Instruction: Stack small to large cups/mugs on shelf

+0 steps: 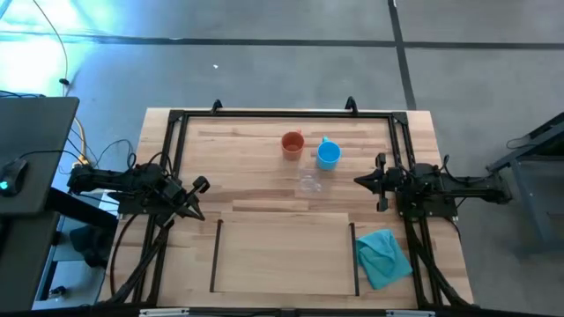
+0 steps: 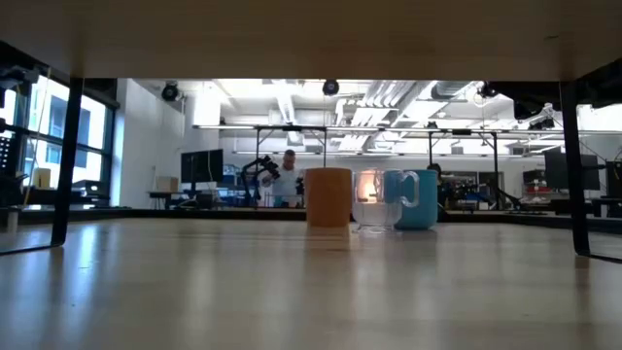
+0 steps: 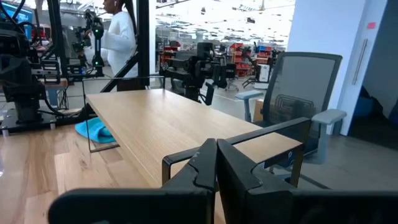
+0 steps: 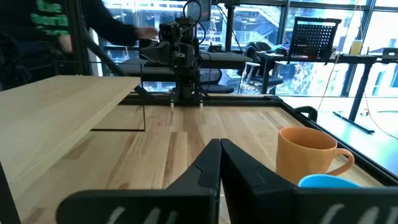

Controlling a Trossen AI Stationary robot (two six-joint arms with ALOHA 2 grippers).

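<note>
Left gripper (image 1: 199,186) parked at tabletop's left edge, fingers shut, empty. Centre, far half: orange ceramic mug (image 1: 293,143), small clear glass cup (image 1: 309,182), bright blue handled mug (image 1: 328,155) — all off pale rectangular wooden shelf (image 1: 282,255), which lies nearer front. Right gripper (image 1: 361,180) shut, empty, nearer cups — they lie just left of it. Low view shows cups upright; high view barely registers glass.

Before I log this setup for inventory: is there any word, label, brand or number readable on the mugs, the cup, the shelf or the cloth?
None readable.
Orange ceramic mug: plain.
Bright blue handled mug: plain.
Clear glass cup: plain.
Pale wooden shelf panel: no marking.
Crumpled teal cloth: no marking.
Green print on a person's dark top, right wrist view: too blurred.
</note>
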